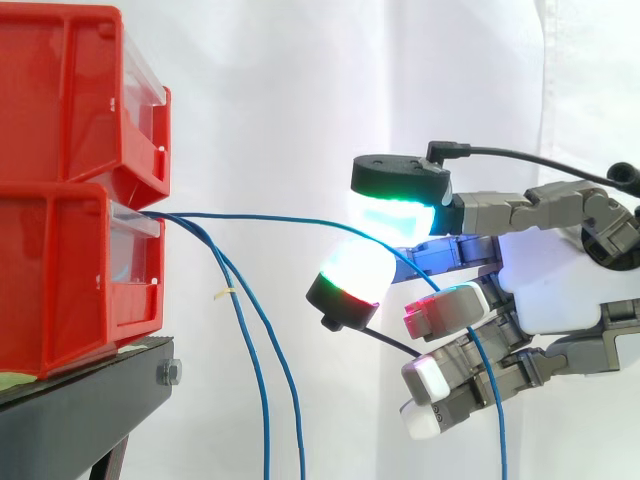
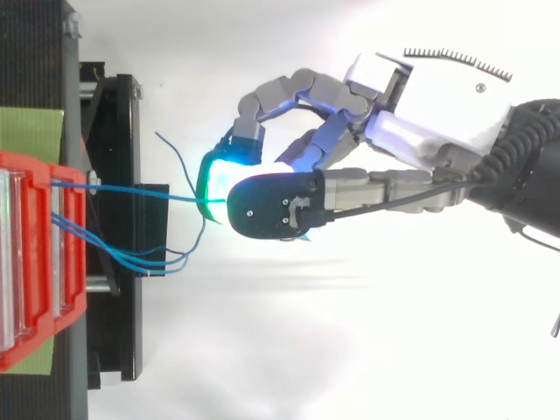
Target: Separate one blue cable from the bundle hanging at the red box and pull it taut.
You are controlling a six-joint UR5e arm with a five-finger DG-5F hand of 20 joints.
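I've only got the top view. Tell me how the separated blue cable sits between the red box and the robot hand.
Observer: The blue cable runs nearly level from the lower red box to the robot hand.
Operator: Report the rest of the bundle.
Observer: Beside the box, two other blue cables hang down, clear of the hand.
Operator: Now the free end.
Observer: Past the pinching pads it slopes down across the hand and leaves the side view's bottom edge.

One thin blue cable (image 1: 280, 217) runs nearly level from the red box (image 1: 60, 280), apart from the hanging bundle (image 1: 265, 420)
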